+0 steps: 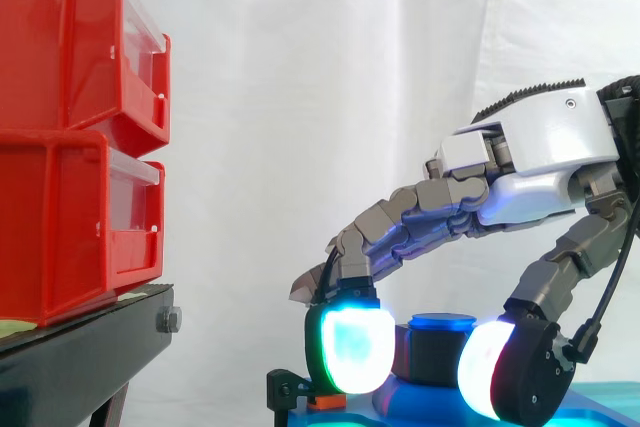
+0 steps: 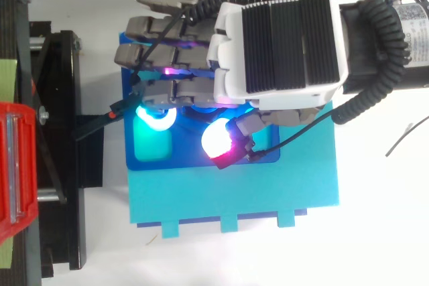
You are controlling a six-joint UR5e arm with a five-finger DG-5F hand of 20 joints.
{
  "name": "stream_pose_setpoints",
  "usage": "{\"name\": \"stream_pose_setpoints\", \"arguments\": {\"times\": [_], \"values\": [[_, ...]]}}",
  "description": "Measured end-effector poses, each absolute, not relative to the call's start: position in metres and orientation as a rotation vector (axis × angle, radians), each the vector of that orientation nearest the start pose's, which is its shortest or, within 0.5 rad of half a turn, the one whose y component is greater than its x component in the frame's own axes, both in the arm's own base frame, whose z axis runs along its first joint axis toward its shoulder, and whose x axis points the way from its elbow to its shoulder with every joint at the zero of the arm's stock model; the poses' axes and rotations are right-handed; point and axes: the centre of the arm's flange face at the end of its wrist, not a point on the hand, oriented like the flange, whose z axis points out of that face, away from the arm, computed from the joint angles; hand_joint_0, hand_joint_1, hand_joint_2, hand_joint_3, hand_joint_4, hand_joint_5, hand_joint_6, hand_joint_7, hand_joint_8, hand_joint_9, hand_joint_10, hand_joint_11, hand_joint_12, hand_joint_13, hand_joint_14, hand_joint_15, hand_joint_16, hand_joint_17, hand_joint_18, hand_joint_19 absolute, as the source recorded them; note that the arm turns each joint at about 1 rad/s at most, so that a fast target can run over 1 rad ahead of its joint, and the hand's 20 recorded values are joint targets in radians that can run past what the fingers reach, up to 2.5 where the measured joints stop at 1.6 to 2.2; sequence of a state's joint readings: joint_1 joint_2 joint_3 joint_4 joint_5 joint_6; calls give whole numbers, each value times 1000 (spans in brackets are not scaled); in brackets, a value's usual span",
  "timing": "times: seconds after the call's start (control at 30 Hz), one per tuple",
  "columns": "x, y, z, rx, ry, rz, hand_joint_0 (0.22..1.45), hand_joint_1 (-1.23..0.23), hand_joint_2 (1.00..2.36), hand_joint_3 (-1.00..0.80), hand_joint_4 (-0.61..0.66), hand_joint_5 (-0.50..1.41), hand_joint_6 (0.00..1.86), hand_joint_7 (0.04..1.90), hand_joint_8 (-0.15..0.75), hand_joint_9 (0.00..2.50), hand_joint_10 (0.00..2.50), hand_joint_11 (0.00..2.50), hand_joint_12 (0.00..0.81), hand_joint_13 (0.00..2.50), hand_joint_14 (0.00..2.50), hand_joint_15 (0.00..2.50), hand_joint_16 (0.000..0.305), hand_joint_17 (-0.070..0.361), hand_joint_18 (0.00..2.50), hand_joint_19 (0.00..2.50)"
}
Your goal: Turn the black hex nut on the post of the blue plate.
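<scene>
The black hex nut (image 1: 430, 353) sits on a post with a blue top (image 1: 443, 322), on the dark blue plate (image 2: 194, 160). My hand (image 1: 540, 162) comes in from the right and arches over the nut. A curled finger with a green-cyan glowing pad (image 1: 350, 347) is just beside the nut's left side. The thumb's white pad (image 1: 484, 367) presses its right side, so the nut is between them. In the top view the hand (image 2: 281, 45) covers the nut and the post, and the other fingers stretch out to the left above the plate.
The dark blue plate rests on a wider light cyan base (image 2: 234, 195). Two stacked red bins (image 1: 70, 127) stand on a black stand (image 1: 80, 352) to the left, a short gap away from the fingertips. A white curtain hangs behind.
</scene>
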State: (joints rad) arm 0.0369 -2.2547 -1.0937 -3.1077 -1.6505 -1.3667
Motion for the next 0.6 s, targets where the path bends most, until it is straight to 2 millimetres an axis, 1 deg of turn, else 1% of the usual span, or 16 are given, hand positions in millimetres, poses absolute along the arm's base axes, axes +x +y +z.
{"name": "stream_pose_setpoints", "arguments": {"times": [0.27, 0.4, 0.6], "values": [[737, -98, 296, 87, 1744, 246, 620, -838, 1003, -465, 127, -207, 502, 1011, 202, 239, 0, 0, 336, 108, 0, 0, 50, 113, 0, 0], [738, -98, 297, 86, 1741, 246, 587, -798, 1002, -472, 138, -211, 502, 1003, 203, 238, 0, 0, 337, 107, 0, 0, 51, 114, 0, 0], [738, -96, 298, 84, 1738, 247, 512, -749, 1000, -500, 149, -232, 502, 903, 215, 226, 0, 0, 352, 93, 0, 0, 54, 121, 0, 0]]}}
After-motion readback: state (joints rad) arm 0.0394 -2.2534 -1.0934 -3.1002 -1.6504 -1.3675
